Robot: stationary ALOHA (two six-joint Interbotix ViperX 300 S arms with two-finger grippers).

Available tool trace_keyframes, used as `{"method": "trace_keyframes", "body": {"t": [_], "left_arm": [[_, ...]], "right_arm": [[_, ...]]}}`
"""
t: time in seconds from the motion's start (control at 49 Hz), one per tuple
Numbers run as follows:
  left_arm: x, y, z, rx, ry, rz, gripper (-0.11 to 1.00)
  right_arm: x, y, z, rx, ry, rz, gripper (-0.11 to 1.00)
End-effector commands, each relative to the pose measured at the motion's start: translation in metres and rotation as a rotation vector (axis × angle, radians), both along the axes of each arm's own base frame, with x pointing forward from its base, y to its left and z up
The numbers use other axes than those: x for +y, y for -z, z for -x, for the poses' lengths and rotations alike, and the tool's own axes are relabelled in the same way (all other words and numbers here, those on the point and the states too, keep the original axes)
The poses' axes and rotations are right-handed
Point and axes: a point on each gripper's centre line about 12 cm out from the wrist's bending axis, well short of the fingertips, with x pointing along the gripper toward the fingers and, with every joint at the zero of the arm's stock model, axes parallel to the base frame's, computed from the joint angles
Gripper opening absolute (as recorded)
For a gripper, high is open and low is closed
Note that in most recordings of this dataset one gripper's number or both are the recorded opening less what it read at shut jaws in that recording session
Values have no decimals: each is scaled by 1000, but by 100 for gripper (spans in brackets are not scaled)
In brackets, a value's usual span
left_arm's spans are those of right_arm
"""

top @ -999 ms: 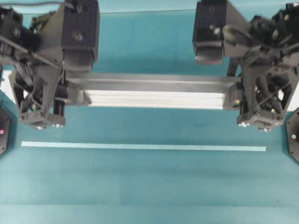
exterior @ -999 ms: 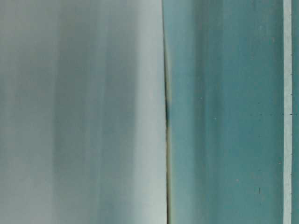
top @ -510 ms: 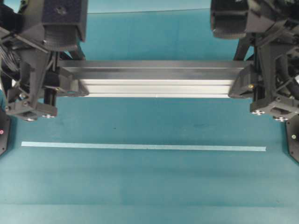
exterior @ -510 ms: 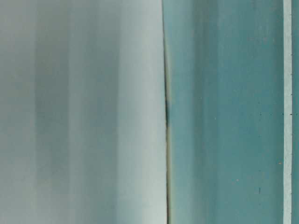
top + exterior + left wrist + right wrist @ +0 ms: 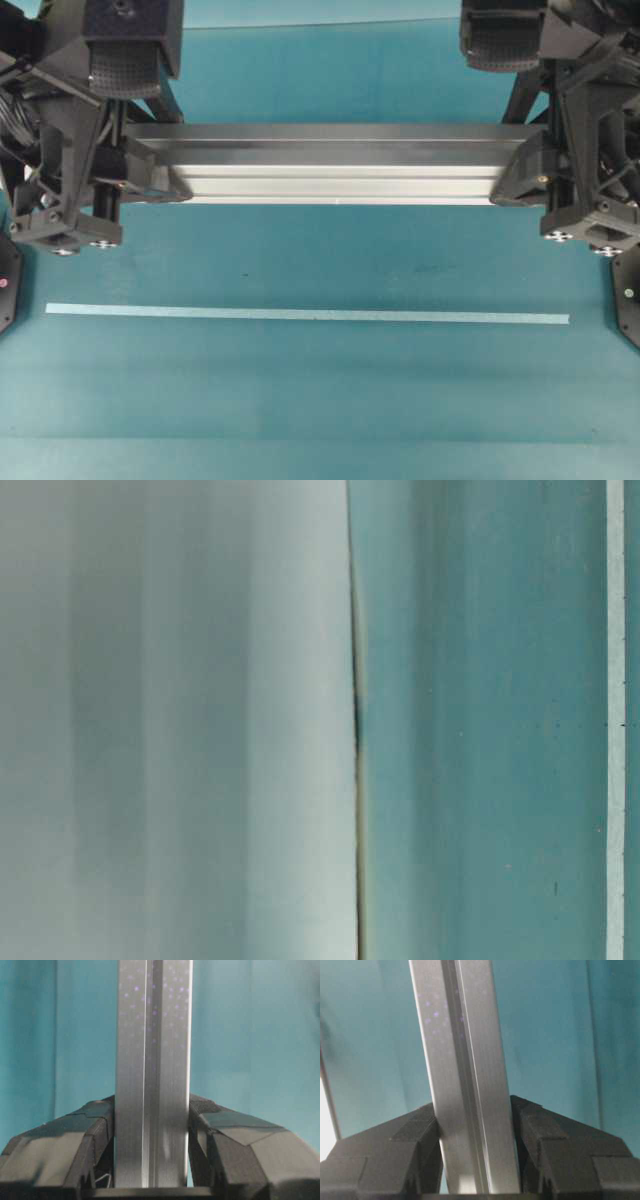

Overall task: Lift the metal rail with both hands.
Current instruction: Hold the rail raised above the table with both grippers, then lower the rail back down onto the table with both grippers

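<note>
The metal rail (image 5: 335, 165) is a long silver-grey grooved bar, held level above the teal table across the upper part of the overhead view. My left gripper (image 5: 150, 170) is shut on its left end and my right gripper (image 5: 520, 170) is shut on its right end. In the left wrist view the rail (image 5: 152, 1075) runs up between both black fingers (image 5: 95, 1130), which press its sides. In the right wrist view the rail (image 5: 465, 1075) sits slightly slanted between the fingers (image 5: 530, 1125). The rail's very ends are hidden by the grippers.
A thin pale-green tape strip (image 5: 305, 315) lies across the teal table (image 5: 320, 400) in front of the rail. Black arm bases stand at the left edge (image 5: 5, 280) and right edge (image 5: 628, 300). The table-level view is a blur of grey (image 5: 180, 720) and teal.
Both grippers have risen with the rail held between them; it has shifted toward the top of the overhead view and looks larger. The tape strip has not moved.
</note>
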Motion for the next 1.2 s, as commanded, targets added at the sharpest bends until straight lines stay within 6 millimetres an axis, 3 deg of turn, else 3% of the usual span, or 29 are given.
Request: {"method": "trace_keyframes", "body": {"t": [0.0,0.163,0.306,0.653,0.918,1.183], "left_arm": [[-1,-19,3,-72,-3,3,36],[-1,-13,0,-57,-2,5,36],[5,6,-3,0,-16,2,36],[11,78,-10,80,-35,5,35],[15,148,-4,113,-42,5,36],[14,186,-3,121,-33,0,35]], "right_arm": [[-5,-6,-3,-34,49,-11,39],[-5,2,-5,-11,41,-8,39],[-11,30,-8,72,19,12,39],[-13,113,-22,184,-56,32,39],[-18,156,-25,165,-65,43,39],[-19,205,-24,195,-87,47,39]]}}
